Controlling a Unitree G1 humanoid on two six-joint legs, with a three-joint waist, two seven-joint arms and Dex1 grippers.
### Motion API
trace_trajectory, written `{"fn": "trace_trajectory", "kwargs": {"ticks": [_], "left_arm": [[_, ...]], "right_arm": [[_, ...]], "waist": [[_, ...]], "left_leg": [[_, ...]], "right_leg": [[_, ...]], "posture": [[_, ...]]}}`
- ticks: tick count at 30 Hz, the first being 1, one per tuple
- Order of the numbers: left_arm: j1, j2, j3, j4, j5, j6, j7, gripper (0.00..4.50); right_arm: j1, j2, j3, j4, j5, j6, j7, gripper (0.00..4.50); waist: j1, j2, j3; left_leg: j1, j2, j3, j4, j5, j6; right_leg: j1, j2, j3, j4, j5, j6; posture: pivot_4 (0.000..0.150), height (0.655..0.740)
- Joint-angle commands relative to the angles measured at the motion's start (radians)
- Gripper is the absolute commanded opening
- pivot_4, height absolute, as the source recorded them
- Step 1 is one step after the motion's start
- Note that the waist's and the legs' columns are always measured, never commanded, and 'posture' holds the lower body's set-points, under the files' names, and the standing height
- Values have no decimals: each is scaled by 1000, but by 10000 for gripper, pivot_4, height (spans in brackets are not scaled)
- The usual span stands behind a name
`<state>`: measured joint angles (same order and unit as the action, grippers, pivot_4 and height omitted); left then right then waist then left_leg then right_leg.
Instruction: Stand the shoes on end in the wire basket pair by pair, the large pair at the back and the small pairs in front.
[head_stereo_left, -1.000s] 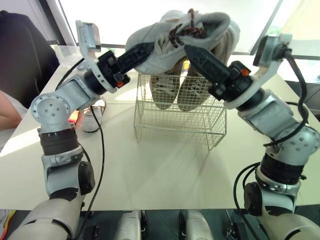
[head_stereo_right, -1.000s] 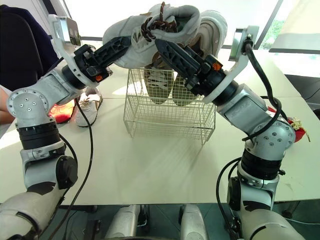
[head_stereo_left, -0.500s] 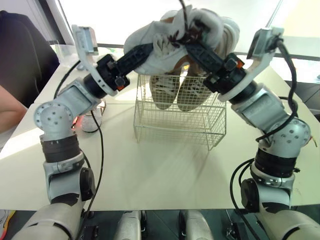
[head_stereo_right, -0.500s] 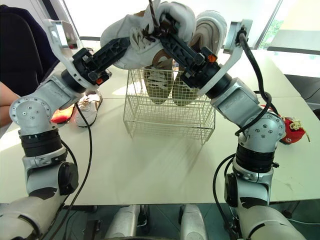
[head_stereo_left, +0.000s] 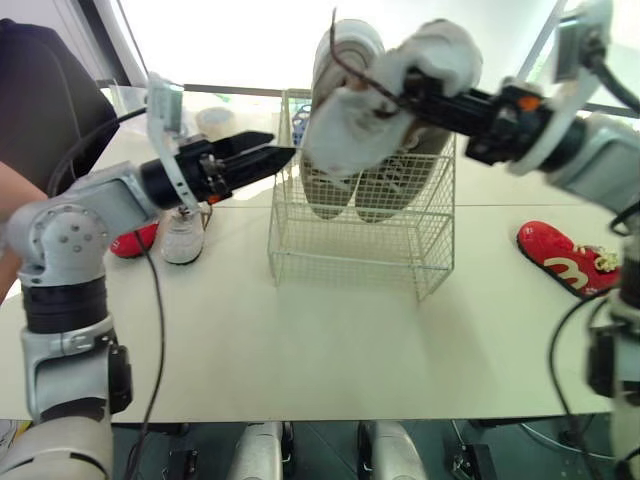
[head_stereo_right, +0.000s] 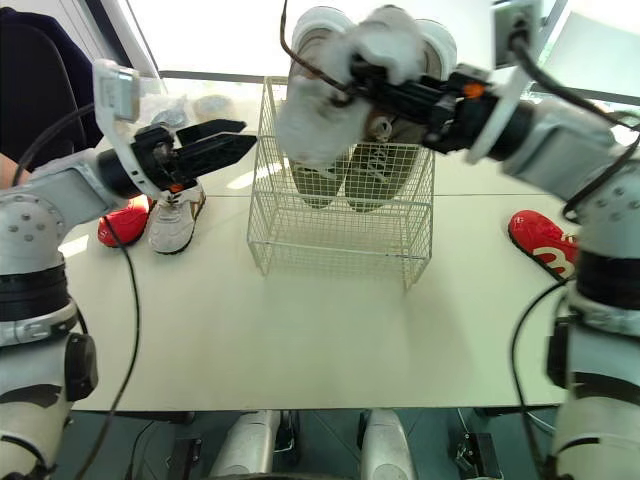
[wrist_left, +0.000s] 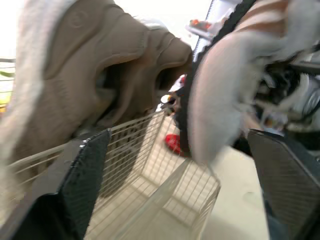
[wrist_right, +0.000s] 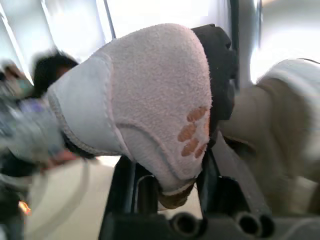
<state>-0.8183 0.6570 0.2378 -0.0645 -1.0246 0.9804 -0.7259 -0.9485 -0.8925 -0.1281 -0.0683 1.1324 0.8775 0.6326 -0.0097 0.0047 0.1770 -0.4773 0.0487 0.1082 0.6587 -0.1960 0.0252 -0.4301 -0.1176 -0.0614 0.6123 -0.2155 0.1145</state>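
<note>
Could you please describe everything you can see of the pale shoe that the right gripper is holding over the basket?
The pale shoe is a greyish-white trainer, suede-like, with dark brown laces and small orange paw-like marks on one panel. The right gripper, shut on its heel end, holds it in the air, toe tipped downward, over the wire basket. Behind it the beige pair stands on end in the basket; whether they touch I cannot tell.

Right claw (wrist_right: 170, 150) gripping a pale suede shoe (wrist_right: 145, 85), beige shoe (wrist_right: 280, 130) close beside it
</note>
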Motion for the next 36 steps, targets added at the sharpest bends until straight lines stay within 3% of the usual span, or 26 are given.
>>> {"fn": "trace_trajectory", "kwargs": {"ticks": [1,9,25,33,36], "left_arm": [[-2,26,9,-10,37,-44,-41,44662],[28,32,27,-28,51,-59,-51,44662],[38,12,19,-55,56,-67,-35,44662],[42,14,3,-53,77,-69,-41,45000],[49,28,3,-49,97,-73,-40,45000]], "right_arm": [[-53,-81,71,91,-190,-108,268,4985],[-134,-90,213,361,-537,-344,586,4985],[-9,28,210,438,-756,-457,652,4985],[60,3,173,300,-758,-435,635,43511],[81,-29,140,227,-751,-414,623,44586]], "waist": [[-3,0,0],[-5,0,0],[-2,0,1],[-2,-1,0],[-1,-1,0]], "left_leg": [[0,0,0,0,0,0],[0,0,4,-8,3,-1],[0,0,6,-8,4,-2],[3,0,5,-6,5,-2],[3,0,5,-6,5,-2]], "right_leg": [[0,0,0,0,0,0],[-6,0,2,1,0,0],[-6,0,2,2,3,4],[-2,0,2,2,2,4],[-2,0,2,2,2,2]], "posture": [[1500,7400],[1500,7400],[1500,7400],[1500,7400],[1500,7400]]}}
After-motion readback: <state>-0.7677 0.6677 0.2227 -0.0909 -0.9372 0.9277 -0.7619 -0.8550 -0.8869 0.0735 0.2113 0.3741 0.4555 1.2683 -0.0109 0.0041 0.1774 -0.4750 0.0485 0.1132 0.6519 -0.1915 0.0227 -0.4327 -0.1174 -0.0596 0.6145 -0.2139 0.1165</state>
